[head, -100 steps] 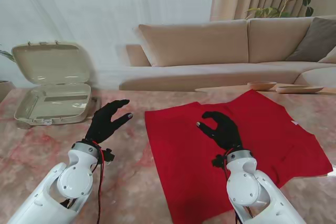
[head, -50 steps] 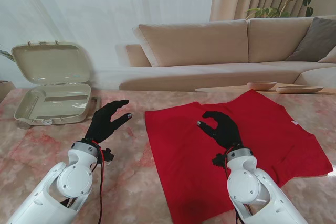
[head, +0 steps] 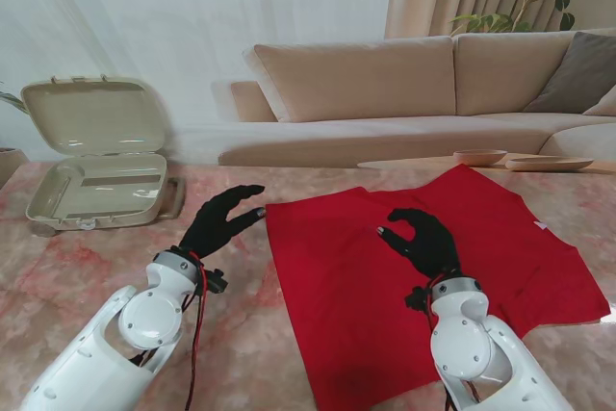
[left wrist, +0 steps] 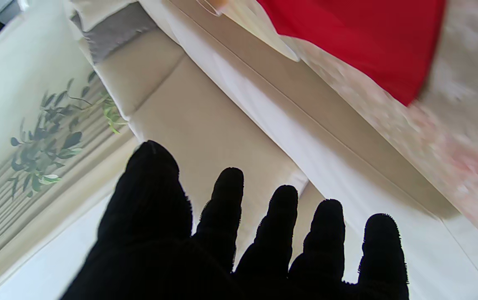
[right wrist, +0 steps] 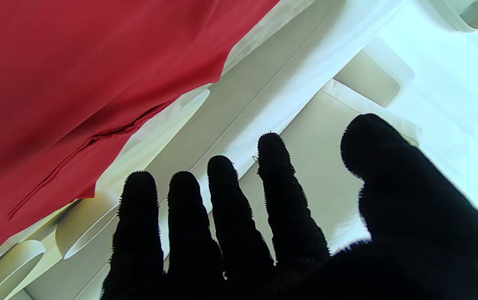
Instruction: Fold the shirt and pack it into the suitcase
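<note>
Shirt: your red shirt (head: 423, 267) lies spread flat on the right half of the table, not yet folded, a few soft wrinkles near its right edge, one corner pointing toward the sofa.
Table: you have pink-veined marble (head: 58, 276) under everything.
Sofa: a beige sofa (head: 385, 93) runs along the far side, with white curtains behind it.
Suitcase: the cream suitcase (head: 96, 166) sits open at the far left, lid upright, well apart from the shirt.
Right hand: your right hand (head: 423, 241) hovers over the shirt's middle, fingers curled loosely, grasping nothing.
Left hand: your left hand (head: 223, 222) is released, fingers spread, holding nothing.
Change: your left hand has come right, its fingertips now just beside the shirt's left edge; your right hand has shifted slightly right.
</note>
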`<act>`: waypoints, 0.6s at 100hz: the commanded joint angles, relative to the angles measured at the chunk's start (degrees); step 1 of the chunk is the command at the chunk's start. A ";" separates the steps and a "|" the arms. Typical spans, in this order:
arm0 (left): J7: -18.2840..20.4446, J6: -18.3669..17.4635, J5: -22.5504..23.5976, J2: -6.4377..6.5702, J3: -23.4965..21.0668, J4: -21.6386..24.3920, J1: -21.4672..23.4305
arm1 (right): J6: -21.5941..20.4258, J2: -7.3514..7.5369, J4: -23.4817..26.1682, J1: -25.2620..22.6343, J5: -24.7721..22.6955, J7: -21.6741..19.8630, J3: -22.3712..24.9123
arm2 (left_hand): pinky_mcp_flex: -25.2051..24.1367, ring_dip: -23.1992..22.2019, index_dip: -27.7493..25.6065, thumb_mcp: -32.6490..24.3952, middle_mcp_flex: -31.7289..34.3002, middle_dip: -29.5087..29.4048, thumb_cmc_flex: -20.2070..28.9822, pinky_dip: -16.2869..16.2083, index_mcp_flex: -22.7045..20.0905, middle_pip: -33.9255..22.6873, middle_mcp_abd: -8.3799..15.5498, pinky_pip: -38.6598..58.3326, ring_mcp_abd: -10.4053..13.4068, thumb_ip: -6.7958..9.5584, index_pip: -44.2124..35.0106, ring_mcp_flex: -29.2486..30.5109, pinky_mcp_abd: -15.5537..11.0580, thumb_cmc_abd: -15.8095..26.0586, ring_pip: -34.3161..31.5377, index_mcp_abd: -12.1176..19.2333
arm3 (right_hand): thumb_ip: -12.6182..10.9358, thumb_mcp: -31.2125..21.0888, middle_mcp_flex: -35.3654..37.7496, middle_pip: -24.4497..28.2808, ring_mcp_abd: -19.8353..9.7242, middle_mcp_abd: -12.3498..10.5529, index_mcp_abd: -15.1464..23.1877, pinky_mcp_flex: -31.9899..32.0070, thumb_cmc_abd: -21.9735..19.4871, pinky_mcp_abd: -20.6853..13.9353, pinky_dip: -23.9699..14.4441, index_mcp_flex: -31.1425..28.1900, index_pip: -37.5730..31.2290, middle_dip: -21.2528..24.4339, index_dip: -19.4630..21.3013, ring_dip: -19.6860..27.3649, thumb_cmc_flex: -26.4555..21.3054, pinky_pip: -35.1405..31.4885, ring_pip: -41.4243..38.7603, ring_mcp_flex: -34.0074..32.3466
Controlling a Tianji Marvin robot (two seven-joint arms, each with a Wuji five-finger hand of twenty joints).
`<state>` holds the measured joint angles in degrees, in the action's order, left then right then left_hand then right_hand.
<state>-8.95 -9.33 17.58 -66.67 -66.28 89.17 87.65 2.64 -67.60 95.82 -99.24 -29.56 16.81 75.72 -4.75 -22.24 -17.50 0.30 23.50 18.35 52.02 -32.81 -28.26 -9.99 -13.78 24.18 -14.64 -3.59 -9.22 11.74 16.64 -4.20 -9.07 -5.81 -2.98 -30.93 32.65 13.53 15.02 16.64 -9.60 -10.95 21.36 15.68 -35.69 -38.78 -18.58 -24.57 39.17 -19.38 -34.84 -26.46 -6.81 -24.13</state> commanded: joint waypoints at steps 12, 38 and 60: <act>1.36 -1.93 -2.77 -1.04 4.88 -2.77 -4.83 | 1.52 1.10 0.64 -1.38 -1.27 -3.16 2.61 | -0.50 0.68 -0.47 2.07 0.23 -0.30 -0.25 1.01 0.10 1.10 0.01 -0.04 -0.69 0.50 0.38 -0.84 -0.57 2.76 1.37 -0.07 | 1.88 1.13 -1.34 -0.55 -1.67 -0.31 0.47 0.47 -1.00 -1.20 -1.14 2.00 0.59 0.87 -0.55 0.36 0.46 1.37 0.62 -0.36; 6.39 -3.68 -5.40 -0.69 11.17 -4.85 -8.74 | 3.11 2.03 0.58 -1.74 -4.33 -6.49 6.37 | -0.48 0.53 -0.52 2.06 -0.09 -0.22 0.09 0.91 0.45 0.98 -0.08 -0.50 -0.96 0.53 0.34 -0.94 -0.59 2.98 1.33 -0.26 | 1.67 1.02 -2.13 -0.66 -1.57 0.03 0.82 0.34 -0.94 -1.09 -1.13 6.87 2.54 0.92 -1.06 0.34 0.69 1.38 0.55 -0.35; 10.22 -4.22 -7.81 -0.28 14.71 -5.42 -9.99 | 5.13 2.30 -0.58 -1.94 -6.88 -6.71 8.67 | -0.70 0.47 -0.57 2.25 -0.02 -0.14 -0.48 0.55 0.42 0.91 -0.20 -0.74 -2.52 0.48 0.30 -1.13 -0.75 3.26 1.41 -0.83 | 1.32 0.47 -3.39 -0.23 -1.89 -0.01 1.03 0.47 -0.73 -1.27 -1.18 8.69 2.85 0.76 -0.89 0.30 0.99 1.36 0.48 0.04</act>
<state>0.57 -13.67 9.55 -66.79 -52.39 83.84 77.46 6.75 -65.65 96.38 -100.69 -36.66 10.61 83.59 -4.75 -22.24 -17.51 0.30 23.50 18.35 52.03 -32.43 -28.22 -9.99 -13.79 24.19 -15.86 -3.59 -9.20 11.75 16.64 -4.20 -9.07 -5.93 -2.98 -30.92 31.08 13.45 14.97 16.63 -9.56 -10.95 21.36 15.61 -35.69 -32.29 -16.36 -24.57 38.50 -19.38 -34.84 -26.44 -6.81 -24.13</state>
